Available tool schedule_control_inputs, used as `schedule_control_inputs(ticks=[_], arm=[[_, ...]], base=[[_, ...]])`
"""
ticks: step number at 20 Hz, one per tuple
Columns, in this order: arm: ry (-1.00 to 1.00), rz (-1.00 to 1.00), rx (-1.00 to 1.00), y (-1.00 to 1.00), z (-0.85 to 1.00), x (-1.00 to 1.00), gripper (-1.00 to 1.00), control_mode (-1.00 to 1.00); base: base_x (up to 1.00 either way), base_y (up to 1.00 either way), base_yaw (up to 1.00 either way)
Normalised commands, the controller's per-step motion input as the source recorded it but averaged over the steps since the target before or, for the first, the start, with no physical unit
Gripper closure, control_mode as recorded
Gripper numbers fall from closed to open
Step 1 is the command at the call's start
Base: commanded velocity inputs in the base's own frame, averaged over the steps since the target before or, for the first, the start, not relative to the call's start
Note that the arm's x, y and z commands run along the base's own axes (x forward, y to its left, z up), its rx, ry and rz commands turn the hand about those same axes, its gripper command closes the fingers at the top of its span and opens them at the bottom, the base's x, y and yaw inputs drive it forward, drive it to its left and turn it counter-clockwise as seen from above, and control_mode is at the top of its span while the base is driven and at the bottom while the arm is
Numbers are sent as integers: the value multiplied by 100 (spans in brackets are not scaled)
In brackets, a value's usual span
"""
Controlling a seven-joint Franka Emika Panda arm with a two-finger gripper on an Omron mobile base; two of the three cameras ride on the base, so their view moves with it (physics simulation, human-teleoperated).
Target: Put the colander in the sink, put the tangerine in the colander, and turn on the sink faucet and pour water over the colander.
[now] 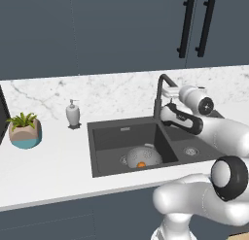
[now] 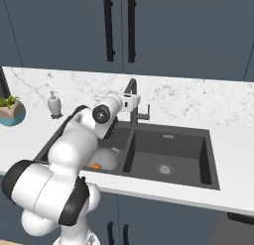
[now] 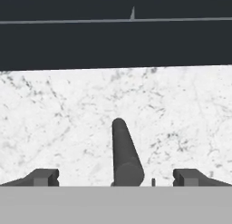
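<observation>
The grey holed colander (image 1: 144,155) (image 2: 107,158) sits in the left basin of the dark double sink (image 1: 111,143) (image 2: 184,146). A small orange tangerine (image 1: 141,164) (image 2: 96,166) lies inside it at its near rim. The tall dark sink faucet (image 1: 161,91) (image 2: 131,86) rises behind the divider between the basins. My gripper (image 1: 168,92) (image 2: 134,103) (image 3: 117,177) is up at the faucet and stands open. In the hand view a slim dark part of the faucet (image 3: 124,151) stands between the two fingertips (image 3: 43,177) with gaps on both sides. No water shows.
A white soap dispenser (image 1: 73,112) (image 2: 54,104) stands on the counter left of the sink, and a potted plant (image 1: 24,129) (image 2: 10,111) further left. A marble backsplash (image 3: 68,119) and dark upper cabinets (image 1: 121,30) lie behind the faucet.
</observation>
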Motion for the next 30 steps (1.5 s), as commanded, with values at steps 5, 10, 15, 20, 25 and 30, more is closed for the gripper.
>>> schedule_control_inputs(ticks=[5,10,15,20,25,30], arm=[[-2,0,0,0,0,18,-100,-100],[-9,0,0,0,-8,7,-100,-100],[-8,0,0,-1,-4,0,-100,-100],[-1,0,0,-2,-1,0,-100,-100],[0,0,0,0,0,0,-100,-100],[2,0,0,0,0,0,-100,-100]], base=[[0,0,0],[0,0,0],[0,0,0],[0,0,0],[0,0,0],[0,0,0]])
